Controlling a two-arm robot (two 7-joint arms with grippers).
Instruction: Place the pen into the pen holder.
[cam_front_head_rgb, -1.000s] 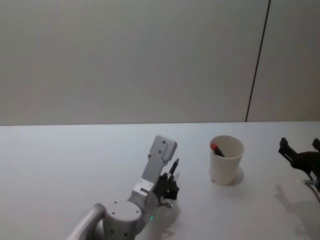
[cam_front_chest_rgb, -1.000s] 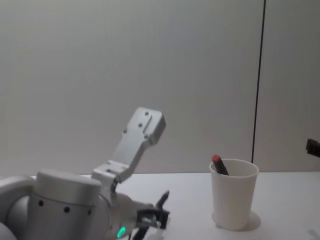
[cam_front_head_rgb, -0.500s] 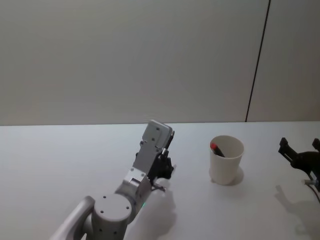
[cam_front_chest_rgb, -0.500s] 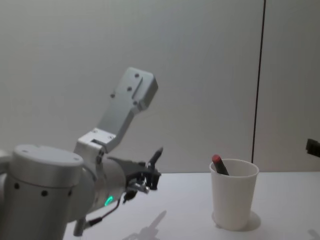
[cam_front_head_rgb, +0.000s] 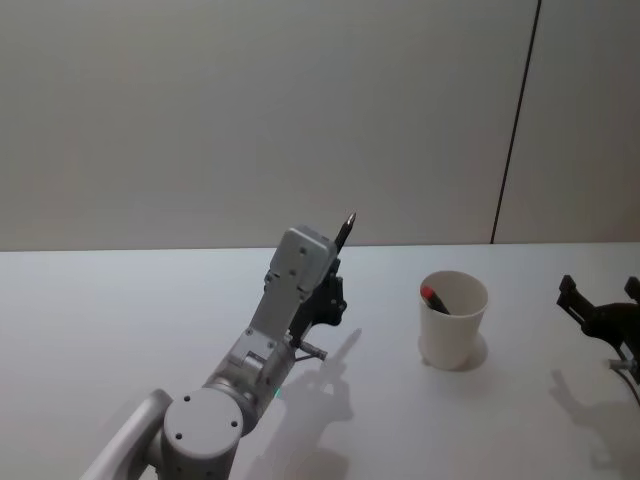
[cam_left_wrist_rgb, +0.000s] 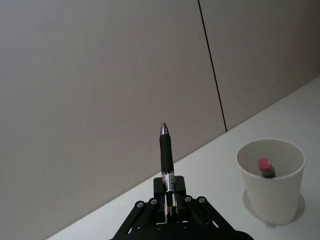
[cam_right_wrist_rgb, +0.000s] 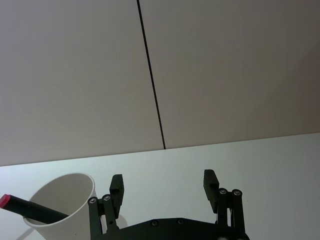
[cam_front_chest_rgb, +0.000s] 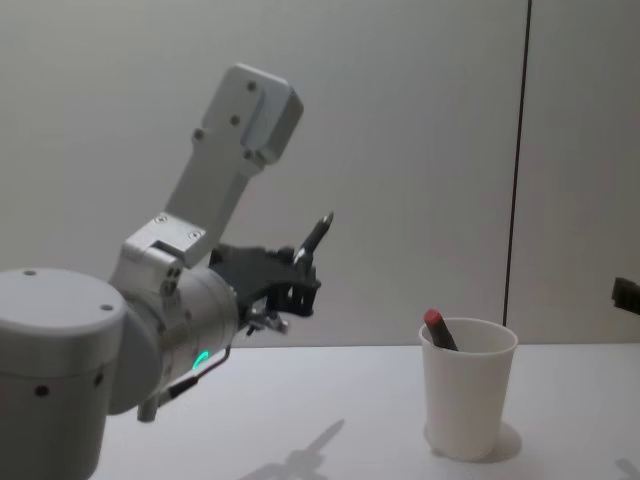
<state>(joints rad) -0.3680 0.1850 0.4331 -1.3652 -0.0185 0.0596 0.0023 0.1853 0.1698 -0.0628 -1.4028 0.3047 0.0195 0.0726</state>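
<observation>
Plain grey wall (cam_front_head_rgb: 200, 100) is seen behind a white desk (cam_front_head_rgb: 100, 300), pretty bare otherwise. Up in the air over the desk's middle, the left gripper (cam_front_chest_rgb: 298, 272) is held clamped on the pen. The pen holder (cam_front_head_rgb: 453, 325) is set lower, toward the right edge and well apart from those fingers. The right gripper (cam_right_wrist_rgb: 163, 181) is parked by the right edge, nearer the holder, spread wide with nothing held. The pen (cam_left_wrist_rgb: 166, 155) is gripped at its lower end, long axis pointed up and tipped rightward, silvery tip on top. A red-capped marker (cam_front_head_rgb: 433, 298) is already leaned inside the holder and could get bumped on the way in.
</observation>
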